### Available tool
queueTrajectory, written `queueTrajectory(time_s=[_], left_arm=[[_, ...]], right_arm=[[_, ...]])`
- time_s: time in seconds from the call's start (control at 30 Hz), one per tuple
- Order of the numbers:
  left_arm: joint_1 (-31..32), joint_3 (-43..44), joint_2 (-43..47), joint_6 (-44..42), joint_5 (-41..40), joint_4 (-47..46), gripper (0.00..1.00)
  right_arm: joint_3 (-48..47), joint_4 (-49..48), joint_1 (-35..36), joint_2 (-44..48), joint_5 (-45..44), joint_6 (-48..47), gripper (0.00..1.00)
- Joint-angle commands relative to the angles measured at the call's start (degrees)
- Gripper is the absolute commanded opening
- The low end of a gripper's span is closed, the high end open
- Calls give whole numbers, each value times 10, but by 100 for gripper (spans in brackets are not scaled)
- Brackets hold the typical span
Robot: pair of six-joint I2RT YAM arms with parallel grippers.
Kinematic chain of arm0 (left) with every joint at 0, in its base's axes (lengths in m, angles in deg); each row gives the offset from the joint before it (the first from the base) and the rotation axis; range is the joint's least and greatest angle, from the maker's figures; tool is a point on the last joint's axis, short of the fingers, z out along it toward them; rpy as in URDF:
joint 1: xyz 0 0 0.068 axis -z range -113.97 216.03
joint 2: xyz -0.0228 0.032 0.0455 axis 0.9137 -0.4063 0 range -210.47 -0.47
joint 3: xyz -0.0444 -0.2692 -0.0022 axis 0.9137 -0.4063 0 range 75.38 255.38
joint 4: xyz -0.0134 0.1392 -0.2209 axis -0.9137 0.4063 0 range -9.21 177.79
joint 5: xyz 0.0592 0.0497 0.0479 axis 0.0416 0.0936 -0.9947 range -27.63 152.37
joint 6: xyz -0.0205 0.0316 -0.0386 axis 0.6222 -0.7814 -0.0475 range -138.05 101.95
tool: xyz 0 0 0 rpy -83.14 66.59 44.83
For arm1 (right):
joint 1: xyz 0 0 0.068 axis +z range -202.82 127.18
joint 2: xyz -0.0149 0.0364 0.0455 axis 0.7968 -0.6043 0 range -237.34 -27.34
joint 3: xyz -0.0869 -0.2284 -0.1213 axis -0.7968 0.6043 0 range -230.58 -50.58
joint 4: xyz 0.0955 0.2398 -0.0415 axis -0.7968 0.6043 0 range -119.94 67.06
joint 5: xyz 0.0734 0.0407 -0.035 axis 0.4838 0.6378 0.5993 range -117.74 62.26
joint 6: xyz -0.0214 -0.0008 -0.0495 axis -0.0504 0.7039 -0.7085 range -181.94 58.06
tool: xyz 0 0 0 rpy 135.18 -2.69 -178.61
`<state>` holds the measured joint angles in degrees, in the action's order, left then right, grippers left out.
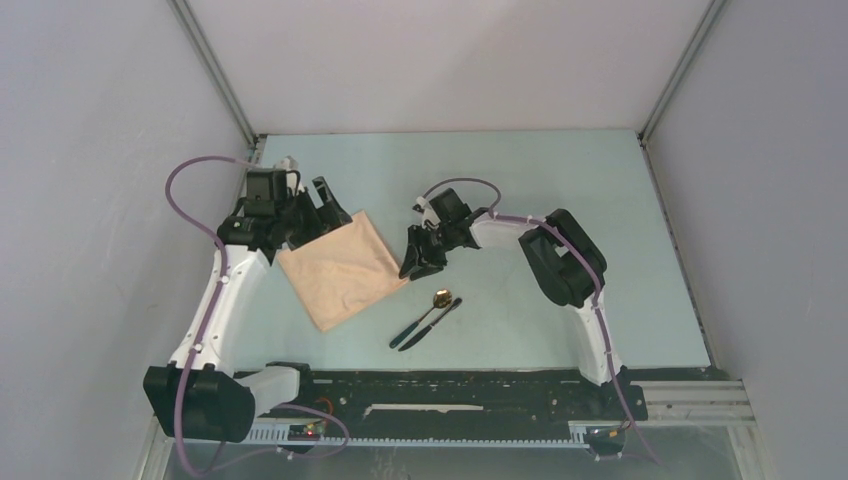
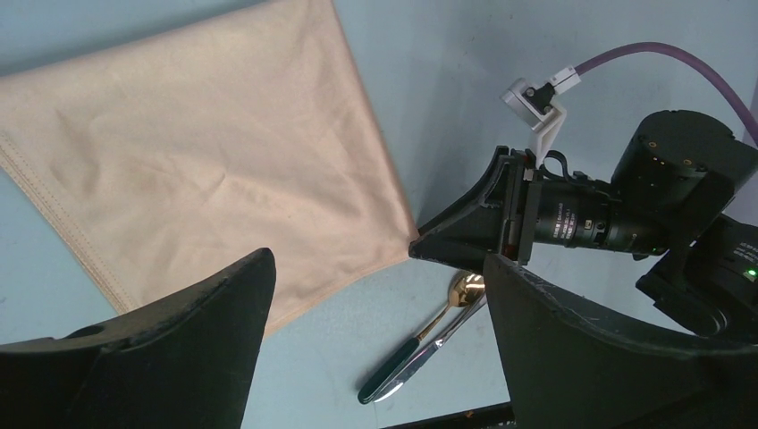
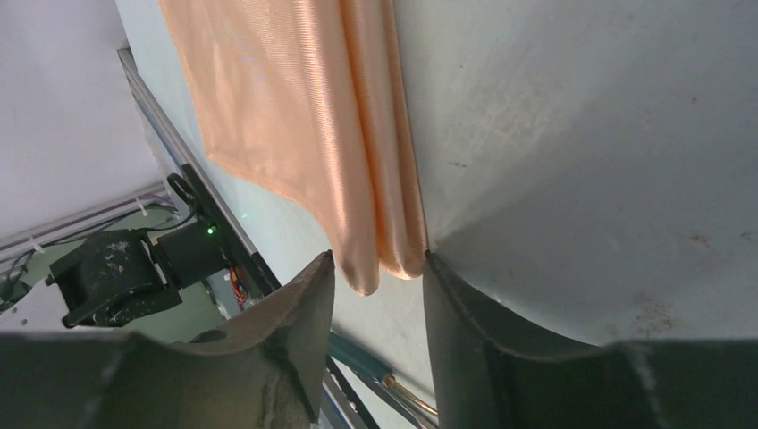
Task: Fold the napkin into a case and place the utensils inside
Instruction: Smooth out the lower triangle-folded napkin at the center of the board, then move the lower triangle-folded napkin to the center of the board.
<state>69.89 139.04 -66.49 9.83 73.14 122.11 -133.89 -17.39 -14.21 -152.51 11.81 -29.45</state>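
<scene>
The peach-tan napkin [image 1: 342, 270] [image 2: 206, 161] lies flat on the table, folded into a rough square. My left gripper [image 1: 326, 206] [image 2: 377, 268] is open and hovers at the napkin's far corner with nothing between its fingers. Low at the napkin's right corner is my right gripper [image 1: 415, 262] [image 3: 377, 261]. Its jaws stand apart around the layered napkin [image 3: 295, 116] tip; the cloth brushes one finger and is not pinched. The utensils lie side by side just right of the napkin: a spoon [image 1: 428, 312] [image 2: 431, 332] with a gold bowl and dark handle, and a slim knife [image 1: 436, 320] [image 2: 427, 350].
The pale blue table [image 1: 560, 190] is walled by grey panels at the back and both sides. A black rail [image 1: 440, 392] with the arm bases runs along the near edge. The right arm's elbow [image 1: 560, 255] rises to the right of the utensils.
</scene>
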Motion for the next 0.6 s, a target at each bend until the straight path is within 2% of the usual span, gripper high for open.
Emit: queueTrajectory(time_s=[0.0, 0.17, 0.47, 0.5, 0.53, 0.57], left_arm=[[0, 29, 13, -10, 0, 1, 94], [0, 28, 14, -9, 2, 1, 94], [0, 1, 7, -5, -26, -6, 94], [0, -1, 6, -5, -25, -6, 94], [0, -4, 5, -4, -25, -7, 94], [0, -6, 6, -4, -24, -8, 94]], right_arm=[[17, -38, -8, -3, 3, 13, 47], [17, -39, -15, -1, 14, 6, 36], [34, -91, -28, -6, 39, 37, 6], [34, -93, -30, -5, 41, 37, 6], [35, -92, -30, -3, 44, 35, 12], [38, -90, -30, -1, 43, 32, 26]])
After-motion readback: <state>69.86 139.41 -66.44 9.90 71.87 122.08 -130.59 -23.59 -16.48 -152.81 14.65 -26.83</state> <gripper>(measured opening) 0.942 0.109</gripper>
